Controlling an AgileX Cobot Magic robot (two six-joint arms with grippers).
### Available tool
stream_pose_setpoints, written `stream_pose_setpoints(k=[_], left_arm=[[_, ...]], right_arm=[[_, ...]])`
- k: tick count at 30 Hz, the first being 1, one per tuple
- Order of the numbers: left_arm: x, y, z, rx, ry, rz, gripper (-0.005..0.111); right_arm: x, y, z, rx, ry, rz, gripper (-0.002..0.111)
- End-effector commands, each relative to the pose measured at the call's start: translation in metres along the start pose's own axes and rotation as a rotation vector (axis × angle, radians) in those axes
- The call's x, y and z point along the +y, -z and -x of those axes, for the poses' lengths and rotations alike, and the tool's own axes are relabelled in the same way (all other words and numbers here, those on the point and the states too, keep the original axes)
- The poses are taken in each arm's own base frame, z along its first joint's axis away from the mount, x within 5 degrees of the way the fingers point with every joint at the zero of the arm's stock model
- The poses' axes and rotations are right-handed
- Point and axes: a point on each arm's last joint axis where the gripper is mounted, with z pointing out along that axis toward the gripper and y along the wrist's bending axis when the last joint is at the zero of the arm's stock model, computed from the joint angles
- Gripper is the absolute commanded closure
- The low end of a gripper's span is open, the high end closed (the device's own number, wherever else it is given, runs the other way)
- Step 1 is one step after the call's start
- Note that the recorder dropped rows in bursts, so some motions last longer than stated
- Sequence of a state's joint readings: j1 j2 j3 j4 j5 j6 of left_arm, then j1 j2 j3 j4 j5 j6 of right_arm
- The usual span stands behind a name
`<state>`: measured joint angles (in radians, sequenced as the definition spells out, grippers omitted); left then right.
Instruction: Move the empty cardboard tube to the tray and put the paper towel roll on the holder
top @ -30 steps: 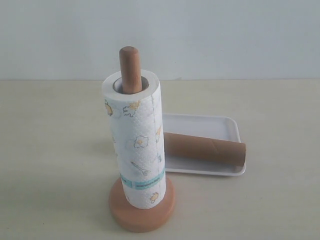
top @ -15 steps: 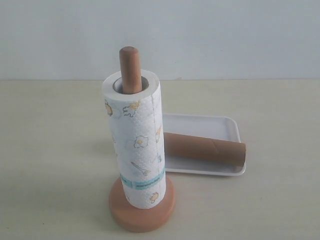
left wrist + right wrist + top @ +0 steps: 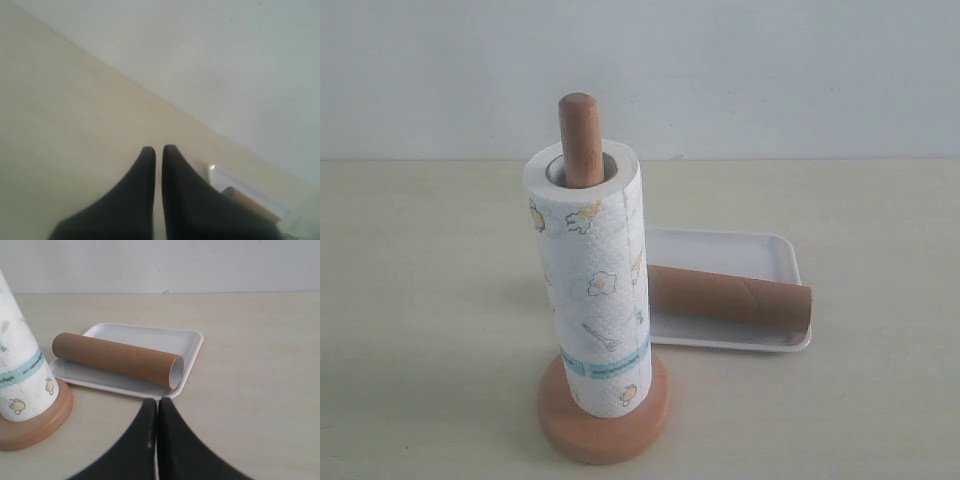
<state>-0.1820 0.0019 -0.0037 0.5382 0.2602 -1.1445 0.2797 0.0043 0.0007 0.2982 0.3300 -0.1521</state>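
Observation:
The white printed paper towel roll point(image 3: 592, 290) stands upright on the wooden holder point(image 3: 604, 420), whose post point(image 3: 580, 138) sticks out of the core. Behind and to the right, the brown cardboard tube point(image 3: 730, 298) lies on its side in the white tray point(image 3: 760, 248). No arm shows in the exterior view. In the right wrist view the right gripper point(image 3: 158, 401) is shut and empty, just short of the tray point(image 3: 192, 342), tube point(image 3: 117, 358) and roll point(image 3: 20, 375). In the left wrist view the left gripper point(image 3: 158, 148) is shut over bare table, with a tray corner point(image 3: 216, 172) and tube end point(image 3: 250, 202) beside it.
The pale beige table point(image 3: 410, 300) runs back to a plain light wall point(image 3: 770, 70). The holder's disc base point(image 3: 42, 427) sits close to the tray's near rim.

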Motion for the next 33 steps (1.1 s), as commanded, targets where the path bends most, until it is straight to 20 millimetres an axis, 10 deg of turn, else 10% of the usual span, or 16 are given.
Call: stream_pose_setpoints(k=[1,7,33], left_arm=[[-0.0002,-0.0001,-0.0034,0.028,-0.272,-0.012,0.102],[-0.0028,0.0005,-0.0113,0.103,-0.542,-0.068,0.102],[0.0002,0.0005,-0.0102,0.093,-0.546,-0.011,0.102]], right_arm=[[-0.0002,0.0004,0.0012,-0.014,0.003,-0.003,0.108],[-0.0002,0.0004,0.0012,-0.014,0.003,-0.003,0.108],[-0.0002,0.0004,0.0012,-0.014,0.003,-0.003,0.108]])
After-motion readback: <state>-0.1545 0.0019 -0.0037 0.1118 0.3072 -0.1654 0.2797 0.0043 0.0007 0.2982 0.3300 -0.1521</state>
